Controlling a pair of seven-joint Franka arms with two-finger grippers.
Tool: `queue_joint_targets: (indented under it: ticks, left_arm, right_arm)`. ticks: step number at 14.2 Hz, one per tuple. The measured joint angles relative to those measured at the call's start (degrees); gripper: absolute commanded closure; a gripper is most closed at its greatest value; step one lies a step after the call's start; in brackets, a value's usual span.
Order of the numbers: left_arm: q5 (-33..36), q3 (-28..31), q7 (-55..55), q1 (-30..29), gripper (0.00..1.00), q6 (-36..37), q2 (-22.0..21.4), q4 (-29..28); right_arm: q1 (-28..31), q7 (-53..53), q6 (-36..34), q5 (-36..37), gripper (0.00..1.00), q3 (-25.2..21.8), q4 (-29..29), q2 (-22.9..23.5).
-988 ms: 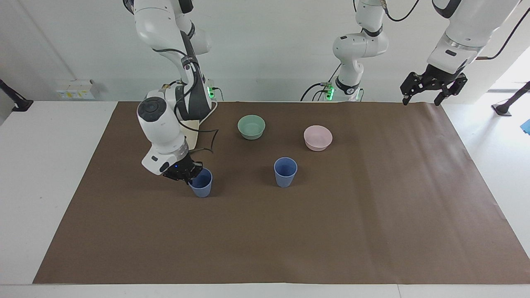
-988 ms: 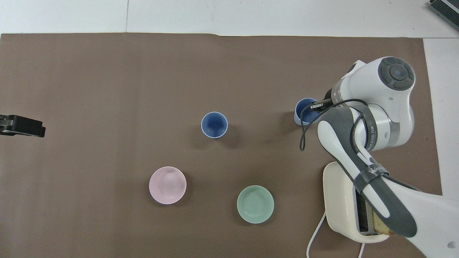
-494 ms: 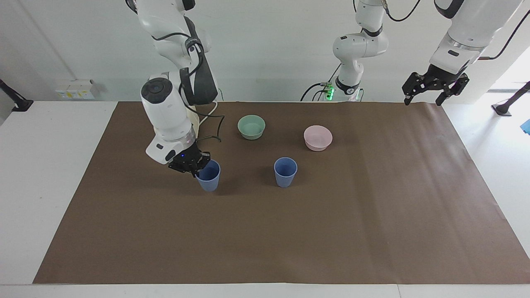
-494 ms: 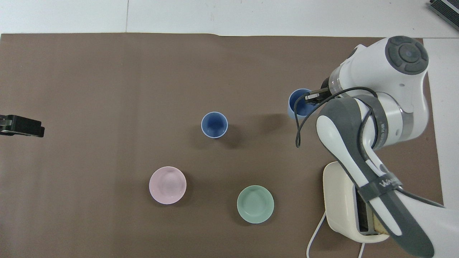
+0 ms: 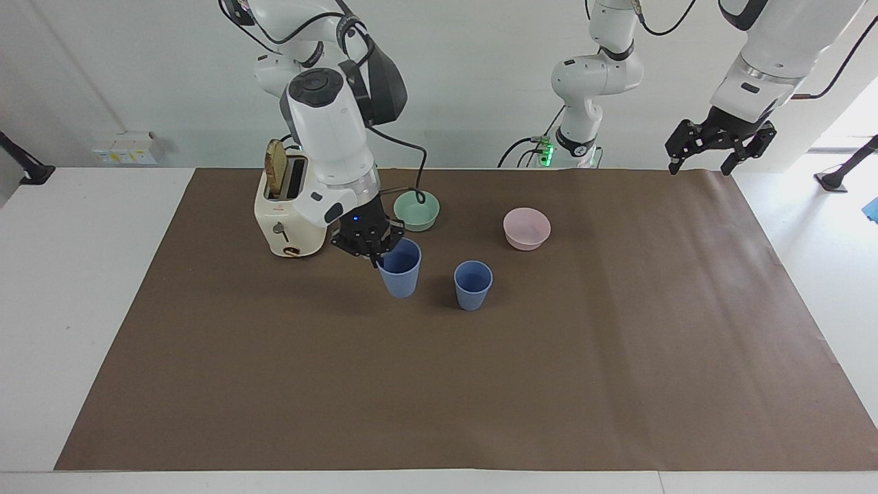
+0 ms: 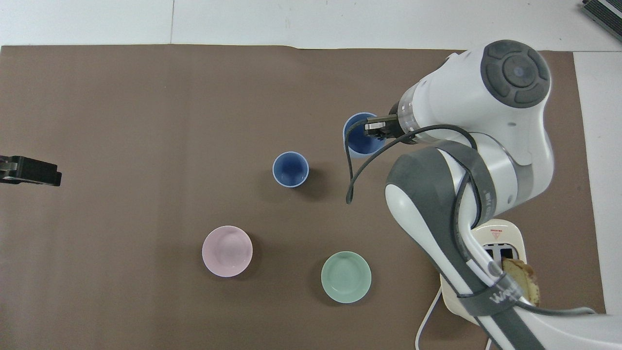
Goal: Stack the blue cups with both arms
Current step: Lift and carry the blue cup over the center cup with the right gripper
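Facing view shows right end effector (image 5: 376, 255) pinching raised blue cup (image 5: 400, 268) beside second blue cup (image 5: 472, 285), left end effector (image 5: 717, 147) spread, waiting over worktop (image 5: 617, 357) edge; two cups, two bowls.

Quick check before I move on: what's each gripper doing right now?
Right gripper: shut on the rim of a blue cup, carried above the mat.
Left gripper: open, empty, waiting over the mat's edge.
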State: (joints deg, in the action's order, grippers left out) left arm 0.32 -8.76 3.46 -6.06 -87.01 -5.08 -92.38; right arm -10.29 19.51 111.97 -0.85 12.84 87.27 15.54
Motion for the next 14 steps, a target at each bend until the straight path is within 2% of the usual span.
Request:
queue_joint_targets:
  ticks: [10, 14]
  left_arm:
    - [-0.1, 5.97, 0.0, 5.74, 0.0, 0.0, 0.0, 0.0]
    - [-0.15, 5.97, 0.01, 6.02, 0.0, 0.0, 0.0, 0.0]
  right_arm:
    - [-9.57, 4.71, 0.49, -2.52, 1.0, 0.37, -1.77, 1.29]
    - [-9.92, 4.93, 0.51, -2.51, 1.0, 0.12, -1.76, 2.67]
